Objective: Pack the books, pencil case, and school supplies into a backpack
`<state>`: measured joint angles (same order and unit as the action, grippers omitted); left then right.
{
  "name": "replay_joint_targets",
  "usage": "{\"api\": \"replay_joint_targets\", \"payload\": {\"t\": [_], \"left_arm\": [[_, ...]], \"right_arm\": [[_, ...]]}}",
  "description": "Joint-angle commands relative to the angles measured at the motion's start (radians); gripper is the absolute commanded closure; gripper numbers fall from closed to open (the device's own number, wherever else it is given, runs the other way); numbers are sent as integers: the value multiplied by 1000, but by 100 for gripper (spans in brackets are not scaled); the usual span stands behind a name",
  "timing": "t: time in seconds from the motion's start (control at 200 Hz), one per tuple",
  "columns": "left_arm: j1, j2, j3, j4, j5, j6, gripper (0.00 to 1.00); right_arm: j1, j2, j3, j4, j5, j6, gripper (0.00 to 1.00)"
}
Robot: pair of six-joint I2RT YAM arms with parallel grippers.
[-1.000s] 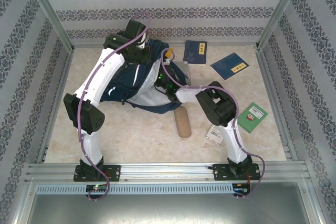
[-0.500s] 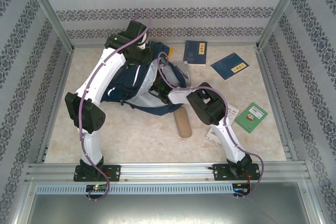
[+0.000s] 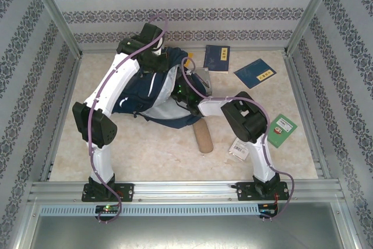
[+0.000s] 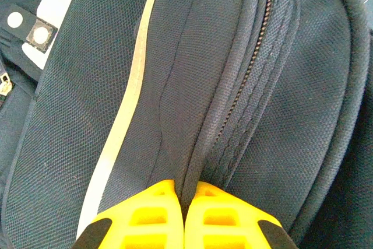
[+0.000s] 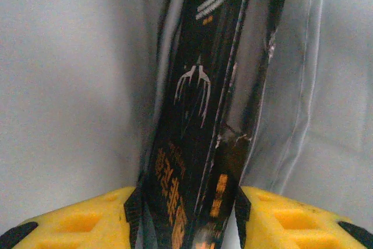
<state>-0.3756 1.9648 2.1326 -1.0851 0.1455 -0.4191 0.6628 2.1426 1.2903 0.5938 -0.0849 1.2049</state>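
On the left, your left gripper [image 4: 184,195] is closed on a fold of the backpack [image 4: 87,115], just beside the zipper [image 4: 250,86] at its far, top end. Hold this pinch firm and lifted, because I think it is what holds the mouth open. In the middle, your right gripper [image 5: 186,205] reaches into that mouth with the black book [image 5: 198,97] standing between its yellow fingers [image 5: 87,225], and the pale lining [image 5: 70,86] is on both sides. The fingers stand apart, and I cannot tell if they press the book or only frame it. To do this step well, let the book slide down along the lining until it sits deep. Then open fully and draw the gripper straight back along the plane of the book, so that no finger catches the cover and pulls it out. Do not relax the left side before the right one is out. Nearer to you, the pencil case [image 3: 203,137] lies on the table [image 3: 145,144] just beside the lower edge of the backpack. Further right wait the two navy books [image 3: 217,58], the white packet [image 3: 239,148] and the green item [image 3: 278,129]. Compared with one second ago, the left arm [image 3: 111,86] has the same pose, and the right arm [image 3: 247,121] is nearly where it was. Half a second ago its elbow was swung more to the left and the packet showed more of its length. Now the forearm covers part of it again. The loose things have not moved.
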Motion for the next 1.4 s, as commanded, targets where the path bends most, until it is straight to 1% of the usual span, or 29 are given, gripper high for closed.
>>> {"api": "replay_joint_targets", "payload": {"t": [0.0,0.1,0.245,0.32,0.485,0.574,0.689,0.784,0.899,0.934,0.969,1.124,1.159,1.219,1.319,1.399], "left_arm": [[28,-34,-29,42,-60,25,100],[32,-45,-62,42,-77,35,100],[42,-68,-111,41,-131,59,100],[52,-81,-137,40,-155,68,100],[66,-115,-201,64,-146,54,100],[66,-130,-233,79,-139,46,100],[67,-142,-259,84,-145,44,100],[68,-152,-279,89,-149,44,100],[70,-164,-296,100,-134,43,100],[69,-165,-300,101,-128,44,100],[70,-165,-303,102,-120,42,100],[68,-171,-325,115,-85,37,100],[69,-173,-328,116,-82,35,100],[69,-177,-337,121,-78,34,100],[69,-176,-355,132,-73,40,100],[69,-173,-378,143,-54,46,100]], "right_arm": [[-13,-117,-59,-18,-15,-89,50],[-27,-188,-121,-66,-31,-128,50],[-46,-294,-233,-107,-38,-175,50],[-56,-356,-270,-162,-37,-212,50],[-86,-498,-340,-288,-13,-329,51],[-133,-561,-366,-373,-6,-379,51],[-221,-599,-370,-474,-64,-421,50],[-269,-602,-346,-559,-78,-498,47],[-307,-567,-263,-702,-59,-591,43],[-319,-555,-246,-731,-46,-606,41],[-334,-548,-236,-746,-34,-612,39],[-395,-513,-189,-792,-21,-641,36],[-410,-498,-167,-819,-13,-643,37],[-438,-472,-132,-857,-11,-643,42],[-478,-432,-91,-870,-6,-651,48],[-511,-399,-57,-874,15,-652,60]]}}
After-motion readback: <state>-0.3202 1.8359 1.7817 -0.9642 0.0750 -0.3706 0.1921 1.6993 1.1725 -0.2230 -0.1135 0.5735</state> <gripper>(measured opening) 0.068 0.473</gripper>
